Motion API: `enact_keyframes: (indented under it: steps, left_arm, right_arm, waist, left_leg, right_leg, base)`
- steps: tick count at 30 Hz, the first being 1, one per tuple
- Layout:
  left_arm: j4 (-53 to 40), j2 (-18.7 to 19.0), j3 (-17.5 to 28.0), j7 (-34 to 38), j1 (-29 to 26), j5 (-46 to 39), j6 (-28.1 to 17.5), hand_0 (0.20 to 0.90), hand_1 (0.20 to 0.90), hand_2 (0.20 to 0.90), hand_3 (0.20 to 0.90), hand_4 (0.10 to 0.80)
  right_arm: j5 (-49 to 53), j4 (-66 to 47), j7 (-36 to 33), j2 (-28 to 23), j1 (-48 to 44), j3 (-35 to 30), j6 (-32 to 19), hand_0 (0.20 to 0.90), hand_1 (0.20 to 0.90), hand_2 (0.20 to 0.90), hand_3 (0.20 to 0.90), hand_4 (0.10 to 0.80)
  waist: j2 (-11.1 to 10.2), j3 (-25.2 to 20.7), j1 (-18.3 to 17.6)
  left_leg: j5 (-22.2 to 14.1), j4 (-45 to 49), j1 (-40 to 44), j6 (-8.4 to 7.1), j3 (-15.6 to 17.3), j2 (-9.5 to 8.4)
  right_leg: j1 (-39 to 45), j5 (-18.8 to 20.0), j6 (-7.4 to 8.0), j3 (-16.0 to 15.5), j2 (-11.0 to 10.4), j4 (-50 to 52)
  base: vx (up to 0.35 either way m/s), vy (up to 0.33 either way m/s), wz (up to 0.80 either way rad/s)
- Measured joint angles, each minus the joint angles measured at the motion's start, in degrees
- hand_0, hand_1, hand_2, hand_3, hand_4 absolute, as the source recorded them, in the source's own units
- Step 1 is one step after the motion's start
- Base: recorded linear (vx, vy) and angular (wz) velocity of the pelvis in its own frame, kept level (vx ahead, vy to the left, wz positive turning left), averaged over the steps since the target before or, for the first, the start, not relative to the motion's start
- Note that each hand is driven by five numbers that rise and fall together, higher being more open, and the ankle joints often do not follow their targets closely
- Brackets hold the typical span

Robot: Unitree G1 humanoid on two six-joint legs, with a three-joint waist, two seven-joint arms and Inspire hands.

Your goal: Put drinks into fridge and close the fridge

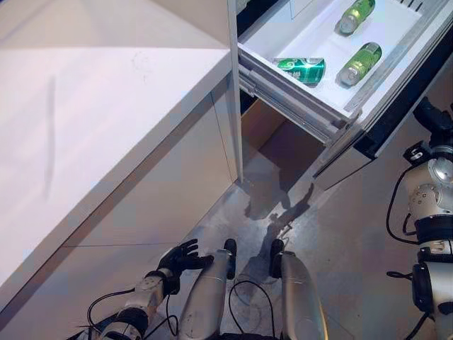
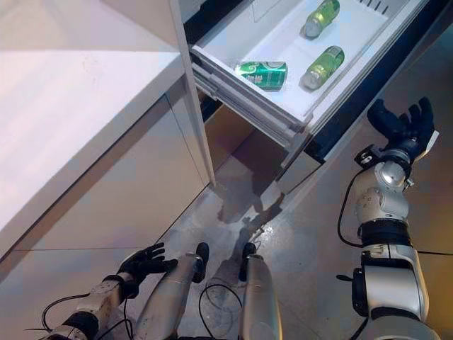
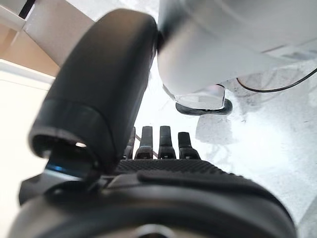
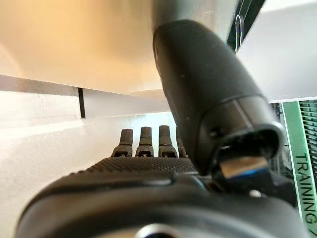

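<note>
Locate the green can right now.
The green can lies on its side in the open fridge drawer, near the drawer's left side wall at the top of both eye views. Two green bottles lie beside and beyond it.

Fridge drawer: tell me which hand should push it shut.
Right, probably. The right hand is raised, open and empty beside the open fridge drawer, where a can and two bottles lie. The left hand hangs low by the floor, far off.
</note>
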Motion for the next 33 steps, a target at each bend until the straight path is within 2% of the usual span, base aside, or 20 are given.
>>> enact_keyframes:
  steps: [4,15,21,24,27,33]
  left_arm:
    - [-0.25,-0.01,-0.01,0.05,-0.43,-0.04,-0.08,0.9,0.9,0.9,0.9,0.8]
    - [-1.08,-0.39,-0.11,-0.06,-0.43,-0.02,-0.15,0.9,0.9,0.9,0.9,0.8]
    - [-1.04,-0.59,-0.38,-0.19,-0.49,0.01,-0.01,0.9,0.9,0.9,0.9,0.8]
    - [-1.11,-0.6,-0.7,-0.2,-0.69,0.35,-0.22,0.9,0.9,0.9,0.9,0.8]
    - [-1.15,-0.6,-2.2,-0.19,-1.47,0.46,-0.28,0.9,0.9,0.9,0.9,0.8]
    - [-1.17,-0.07,-3.18,-0.2,-1.31,2.41,-0.25,0.9,0.9,0.9,0.9,0.8]
  right_arm:
    - [-0.12,-0.1,4.24,-0.01,-1.78,2.4,-0.52,0.9,0.9,0.9,0.9,0.8]
    - [0.39,-2.96,20.18,-2.15,-4.1,9.72,-0.44,0.9,0.9,0.9,0.9,0.8]
    - [0.49,-2.78,21.44,-2.11,-9.47,14.87,2.76,0.9,0.9,0.9,0.9,0.8]
    - [-0.17,-2.15,21.82,-2.15,-11.85,17.3,3.72,0.9,0.9,0.9,0.9,0.8]
    - [-1.33,-2.03,21.88,-2.07,-14.94,20.58,4.42,0.9,0.9,0.9,0.9,0.8]
    - [-8.74,-1.08,23.43,-0.37,-20.29,25.46,4.81,0.9,0.9,0.9,0.9,0.8]
  waist:
    - [0.22,0.05,-0.25]
    - [0.55,0.29,-0.15]
    - [0.63,0.29,0.64]
    - [0.68,0.28,1.45]
    - [0.74,0.3,3.32]
    - [1.3,0.28,6.16]
  left_leg:
    - [-0.41,1.39,-1.26,-0.07,-0.28,-0.26]
    - [-0.45,1.31,-2.1,-0.23,-3.85,-1.21]
    - [-0.41,0.68,-1.72,-0.57,-5.16,-1.31]
    - [-0.26,0.64,-1.23,-2.29,-6.67,-1.27]
    - [0.09,-0.28,-0.52,-3.17,-7.66,-1.34]
    - [0.42,-1.76,2.15,-3.69,-9.92,-1.95]
  right_leg:
    - [-1.54,-0.1,-0.17,0.25,-0.01,1.35]
    - [-1.95,0.36,-1.27,-1.86,0.01,0.87]
    - [-1.42,-0.17,-2.22,-3.54,-0.5,0.99]
    - [-0.73,-0.97,-2.99,-5.08,-0.72,1.33]
    - [-0.09,-1.28,-3.52,-5.94,-0.86,1.34]
    - [2.94,-2.89,-3.8,-8.29,-1.8,1.16]
  base:
    - [0.011,0.053,-0.13]
    - [0.034,0.009,-0.02]
    - [0.036,0.01,0.05]
    - [0.035,-0.019,0.23]
    - [0.049,-0.055,0.16]
    - [0.021,-0.019,0.2]
